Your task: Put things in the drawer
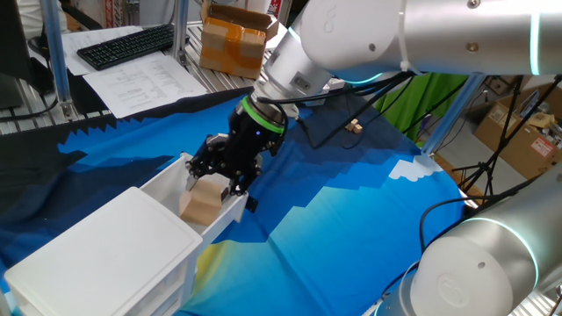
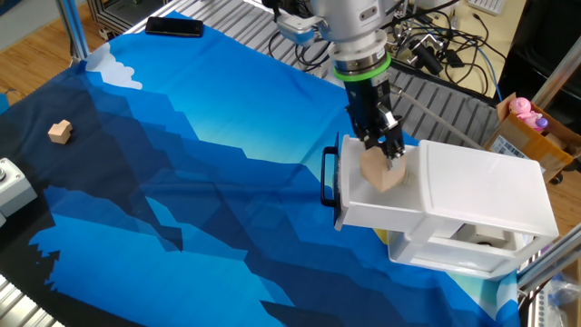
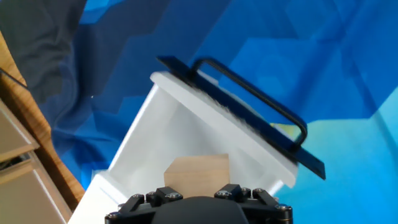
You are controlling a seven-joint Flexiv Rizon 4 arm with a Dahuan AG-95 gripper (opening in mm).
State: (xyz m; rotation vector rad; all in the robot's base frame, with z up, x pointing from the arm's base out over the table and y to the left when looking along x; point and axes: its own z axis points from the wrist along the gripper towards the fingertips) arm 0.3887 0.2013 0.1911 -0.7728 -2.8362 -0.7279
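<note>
The jaws are closed on a pale tan wooden cube point(image 1: 203, 201), which hangs inside the open drawer point(image 1: 167, 183), partly below its rim. In the hand view the cube point(image 3: 198, 172) shows between the two finger bases at the bottom edge, with the drawer's white inner walls point(image 3: 155, 130) all around it. Whether the cube touches the drawer floor cannot be told from any view.

The gripper point(image 2: 388, 160) points down from the silver arm point(image 1: 369, 35), whose wrist carries a green ring point(image 2: 361, 72). In the other fixed view the cube point(image 2: 381, 173) sits around the middle of the drawer's opening, with a gap to the white cabinet point(image 2: 481, 195) that the drawer point(image 2: 356, 186) slides out of. A black handle point(image 2: 328, 177) runs across the drawer's front; the hand view shows it as a thin black bar point(image 3: 261, 106) standing off the front wall.

The cabinet stands on a blue patterned cloth point(image 2: 209, 154) that covers the tabletop. A second small wooden block point(image 2: 60, 132) lies on the cloth well apart from the drawer, near the far left in the other fixed view. A black phone point(image 2: 174, 26) lies at the cloth's far edge. In one fixed view a keyboard point(image 1: 127, 44) and a cardboard box point(image 1: 234, 37) sit beyond the cloth.
</note>
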